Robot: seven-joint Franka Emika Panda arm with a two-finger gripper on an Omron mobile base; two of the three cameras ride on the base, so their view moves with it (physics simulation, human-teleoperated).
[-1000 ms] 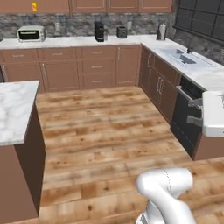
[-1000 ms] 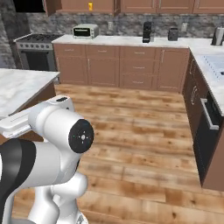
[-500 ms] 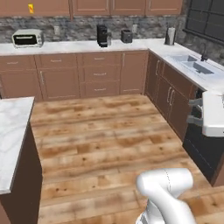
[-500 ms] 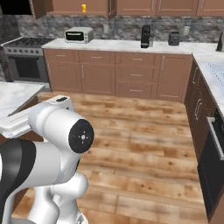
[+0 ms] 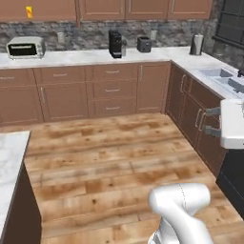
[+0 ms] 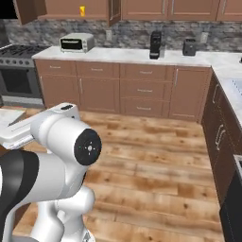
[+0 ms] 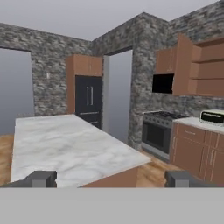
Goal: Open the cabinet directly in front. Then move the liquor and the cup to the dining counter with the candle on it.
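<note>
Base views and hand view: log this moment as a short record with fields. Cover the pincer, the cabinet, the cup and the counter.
pincer: open, nothing between its tips
cabinet: door swung open, shelves exposed
cup: yellow, standing inside the open cabinet
counter: pale top along the back wall, under the cabinet
toaster oven: on the counter, below the cup
coffee machine: on the counter, right of the toaster oven
stove: at the counter's left end
island: marble top ahead of the pincer
</note>
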